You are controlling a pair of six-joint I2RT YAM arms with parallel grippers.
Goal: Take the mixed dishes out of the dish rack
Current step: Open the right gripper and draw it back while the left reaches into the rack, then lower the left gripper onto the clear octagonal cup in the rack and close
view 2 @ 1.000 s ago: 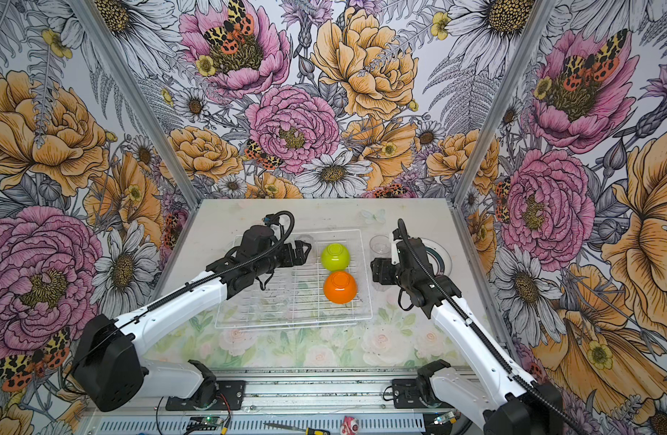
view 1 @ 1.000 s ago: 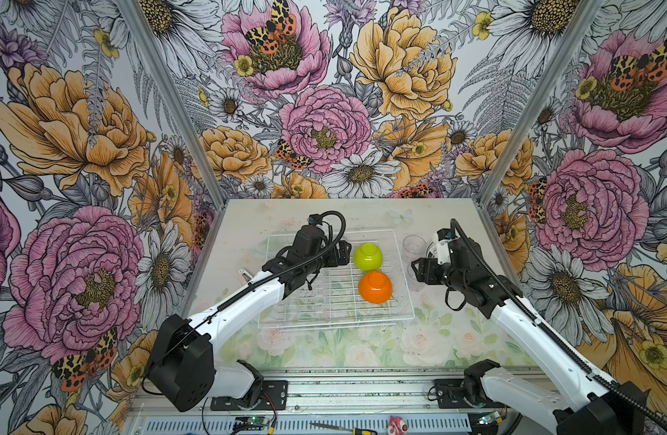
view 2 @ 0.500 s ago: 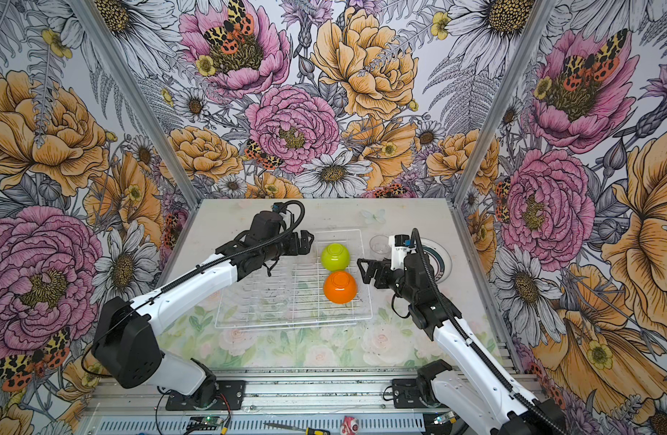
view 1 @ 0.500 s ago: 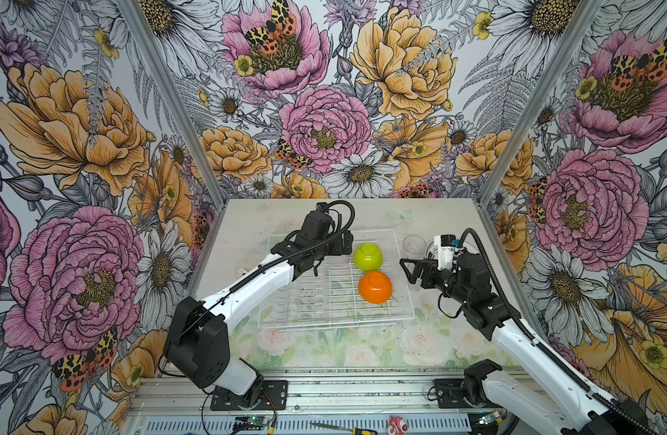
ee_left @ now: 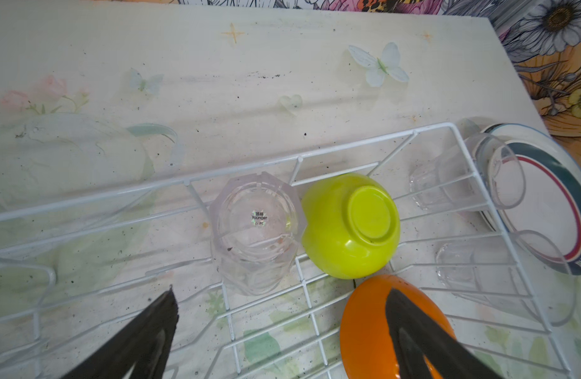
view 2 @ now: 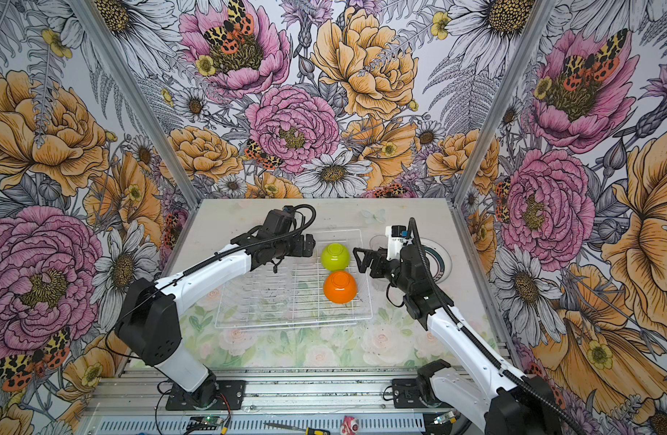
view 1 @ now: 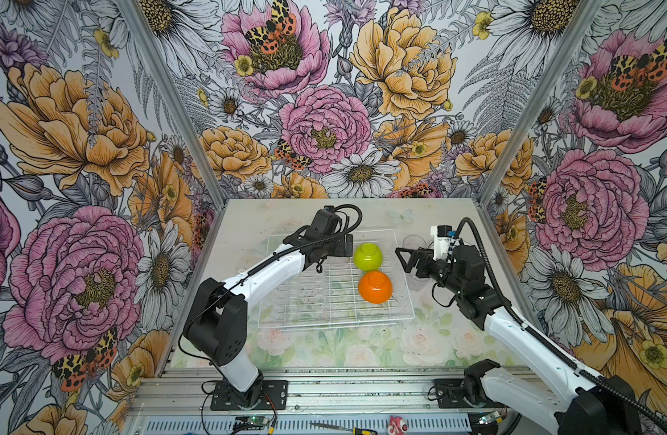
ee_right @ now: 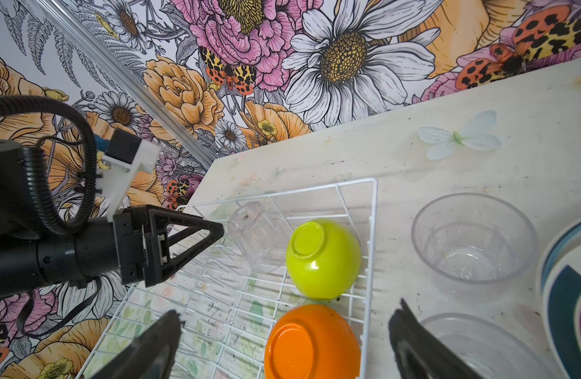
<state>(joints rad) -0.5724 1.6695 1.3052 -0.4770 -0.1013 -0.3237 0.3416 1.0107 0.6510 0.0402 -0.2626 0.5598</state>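
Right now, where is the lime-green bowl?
In both top views the lime-green bowl lies upside down far right in the dish rack, just behind the orange bowl.

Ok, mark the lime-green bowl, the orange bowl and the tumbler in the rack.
lime-green bowl (view 1: 367, 256): in a top view, upturned underside.
orange bowl (view 1: 375, 286): in a top view, upturned underside.
clear tumbler (ee_left: 257, 229): left wrist view, upturned bottom.

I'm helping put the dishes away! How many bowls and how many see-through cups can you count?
Bowls: 2, a green bowl and an orange bowl, both in the rack.
Cups: 3, one cup in the rack, a far cup and a near cup on the table.
Total: 5
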